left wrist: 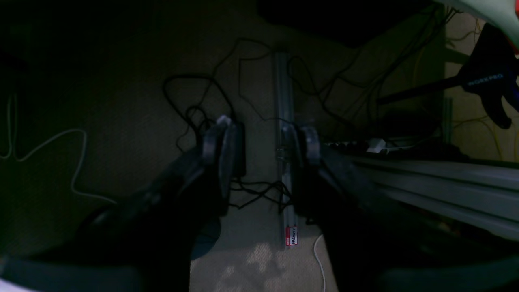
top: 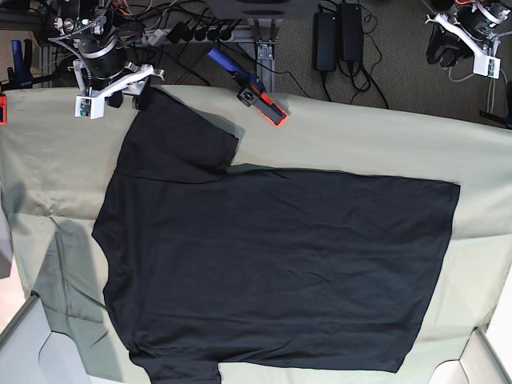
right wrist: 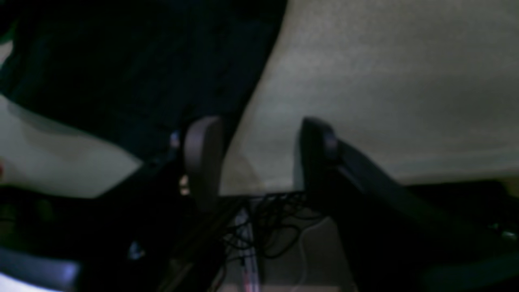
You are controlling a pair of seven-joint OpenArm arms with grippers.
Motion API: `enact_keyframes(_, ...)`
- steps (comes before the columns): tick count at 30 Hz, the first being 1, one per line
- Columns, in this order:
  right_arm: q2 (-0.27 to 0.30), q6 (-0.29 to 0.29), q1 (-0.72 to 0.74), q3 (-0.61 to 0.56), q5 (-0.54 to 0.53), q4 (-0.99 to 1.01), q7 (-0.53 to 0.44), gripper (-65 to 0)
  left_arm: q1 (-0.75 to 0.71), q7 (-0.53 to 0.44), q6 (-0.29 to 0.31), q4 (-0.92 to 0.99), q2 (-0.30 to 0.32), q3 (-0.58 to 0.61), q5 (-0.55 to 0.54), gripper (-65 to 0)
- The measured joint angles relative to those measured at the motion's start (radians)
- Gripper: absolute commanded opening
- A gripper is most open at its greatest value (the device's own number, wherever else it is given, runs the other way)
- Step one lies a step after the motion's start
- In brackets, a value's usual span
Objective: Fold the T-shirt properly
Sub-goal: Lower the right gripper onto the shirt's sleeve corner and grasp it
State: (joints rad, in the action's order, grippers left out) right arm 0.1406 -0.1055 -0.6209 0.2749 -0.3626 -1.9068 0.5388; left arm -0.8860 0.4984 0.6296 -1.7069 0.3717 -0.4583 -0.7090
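Spreading stage: the T-shirt (top: 272,272) lies flat across the table cloth (top: 376,136), one sleeve toward 11 o'clock. The right gripper (right wrist: 253,158) hangs at that sleeve's tip, jaws apart, gripping nothing. The left gripper (left wrist: 261,150), parked off the table at 1 o'clock, is also parted and empty. Next, presumably, a first fold, needing both arms at the shirt's edge

Pale green table cloth (top: 360,144), orange-blue clamp (top: 254,92), floor cables (left wrist: 243,101)
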Motion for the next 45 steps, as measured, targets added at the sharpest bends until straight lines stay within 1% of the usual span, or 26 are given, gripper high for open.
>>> enact_keyframes(4, -0.011, -0.003, 0.034, 0.000, -0.008, 0.000, 0.000, -32.9, 0.000, 0.000, 0.000, 0.000, 0.000, 0.000, 0.000, -39.4)
enact_keyframes(9, -0.048, -0.005, 0.064, -0.033, -0.011, 0.000, 0.000, -32.9, 0.000, 0.000, 0.000, 0.000, 0.003, 0.000, 0.000, -39.4)
enact_keyframes(12, -0.070, -0.006, 0.064, -0.071, 0.003, 0.000, 0.000, -32.9, 0.000, -0.001, 0.000, 0.000, 0.003, 0.000, 0.000, -39.4)
enact_keyframes(16, -0.097, -0.006, 0.064, -0.078, 0.024, 0.001, 0.000, -32.9, 0.000, -0.005, 0.000, 0.000, 0.003, 0.000, 0.000, -39.4)
enact_keyframes(22, -0.094, -0.006, 0.064, -0.063, 0.056, 0.000, 0.001, -32.9, 0.000, -0.005, 0.000, 0.000, 0.003, 0.000, 0.000, -39.4)
enact_keyframes(31, -0.093, -0.006, 0.064, 0.076, 0.052, -0.006, 0.005, -32.9, 0.001, -0.005, 0.000, 0.000, 0.003, 0.000, 0.000, -39.4)
enact_keyframes(35, -0.094, -0.006, 0.064, 0.073, 0.011, -0.004, 0.005, -32.9, 0.006, -0.005, 0.000, 0.000, 0.003, 0.000, 0.000, -39.4)
enact_keyframes(38, -0.094, -0.006, 0.064, 0.061, 0.010, 0.016, 0.002, -32.9, 0.017, -0.005, 0.000, 0.000, 0.003, 0.000, 0.000, -39.4)
enact_keyframes(41, -0.095, -0.011, 0.076, 0.056, 0.007, 0.069, -0.032, -32.9, 0.018, -0.005, 0.000, -0.001, 0.003, 0.000, 0.000, -39.4)
enact_keyframes(43, -0.109, -0.014, 0.103, 0.056, -0.008, 0.109, -0.050, -32.9, 0.016, -0.005, 0.000, -0.001, 0.003, 0.000, 0.000, -39.4)
enact_keyframes(45, -0.122, -0.014, 0.123, 0.054, -0.023, 0.134, -0.047, -32.9, 0.016, -0.005, 0.000, -0.001, 0.003, 0.000, 0.000, -39.4)
